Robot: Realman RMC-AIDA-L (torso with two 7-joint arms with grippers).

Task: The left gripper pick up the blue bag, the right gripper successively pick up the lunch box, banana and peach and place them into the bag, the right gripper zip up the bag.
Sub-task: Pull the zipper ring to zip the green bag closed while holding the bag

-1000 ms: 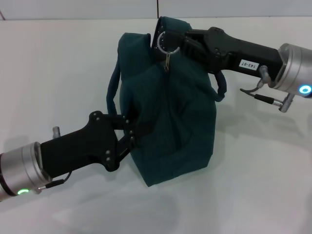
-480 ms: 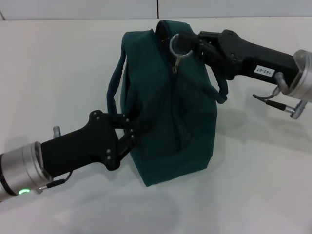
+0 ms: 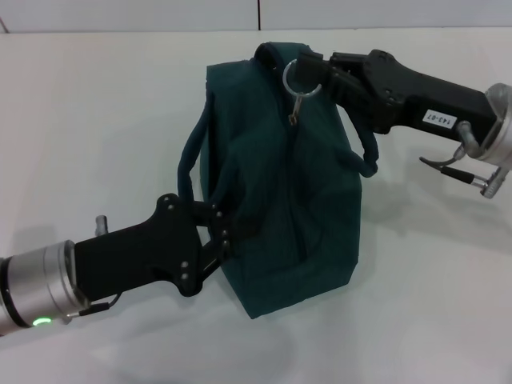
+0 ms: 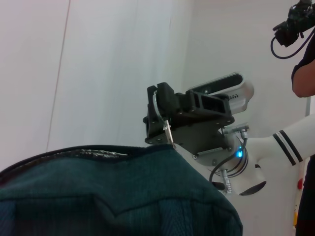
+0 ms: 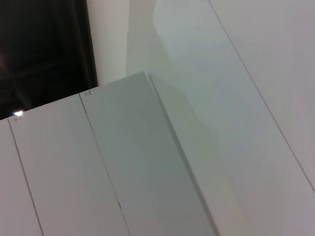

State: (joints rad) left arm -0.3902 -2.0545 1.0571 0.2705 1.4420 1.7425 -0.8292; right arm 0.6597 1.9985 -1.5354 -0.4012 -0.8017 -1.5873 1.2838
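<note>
1. The blue bag [image 3: 280, 192], dark teal fabric, stands upright on the white table [image 3: 96, 120], bulging and creased.
2. Its metal zipper ring [image 3: 297, 77] sits at the bag's top far end; carry handles droop down both sides.

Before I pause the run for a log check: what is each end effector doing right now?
Left end effector: shut on the bag, at its lower side panel.
Right end effector: shut on the zipper ring at the bag's top.

Head view taken from above, angled forward and down at the table [image 3: 96, 104], left wrist view held close behind the bag [image 4: 113, 191], facing the right gripper [image 4: 160, 120], both shared, right wrist view aimed at bare panels.
</note>
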